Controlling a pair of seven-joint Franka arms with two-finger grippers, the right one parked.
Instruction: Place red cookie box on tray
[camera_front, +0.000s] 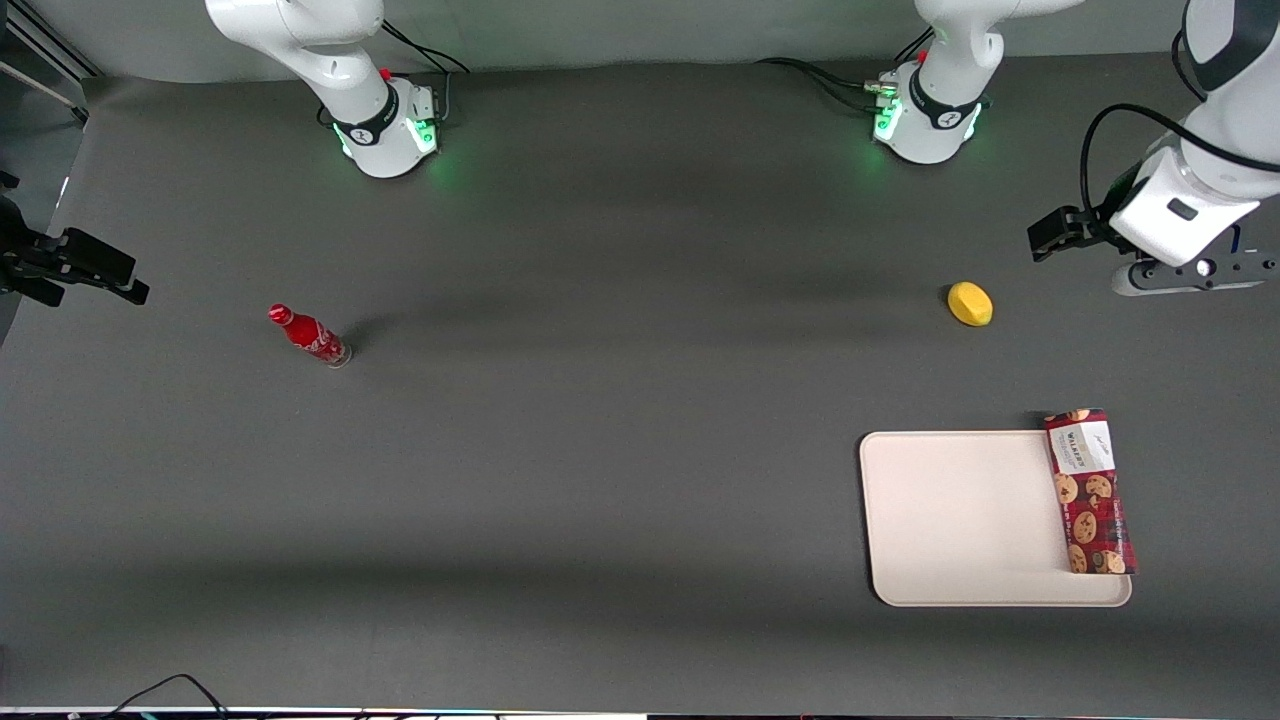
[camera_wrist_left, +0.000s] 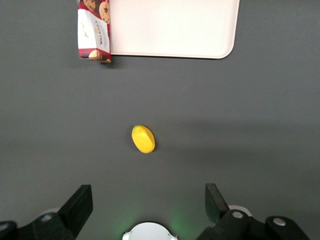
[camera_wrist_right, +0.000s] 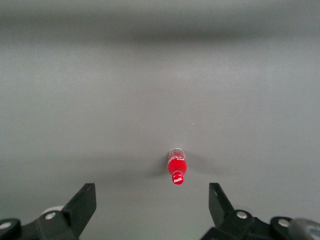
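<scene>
Front view overhead, wide; left wrist looks down, sharing lemon (camera_front: 970, 304), tray (camera_front: 960, 590)

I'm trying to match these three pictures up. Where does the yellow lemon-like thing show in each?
Front view: yellow fruit on the table, farther from the camera than the tray.
Left wrist view: fruit between the open pincer and tray.
Right wrist view: not in it.
Shared landmark: red cookie box.

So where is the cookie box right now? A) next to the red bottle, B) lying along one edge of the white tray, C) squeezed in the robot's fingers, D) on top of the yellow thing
B: the red cookie box lies along the tray edge toward the working arm's end, while the gripper hangs open, empty, above the table, farther from the front camera than the tray.
</scene>
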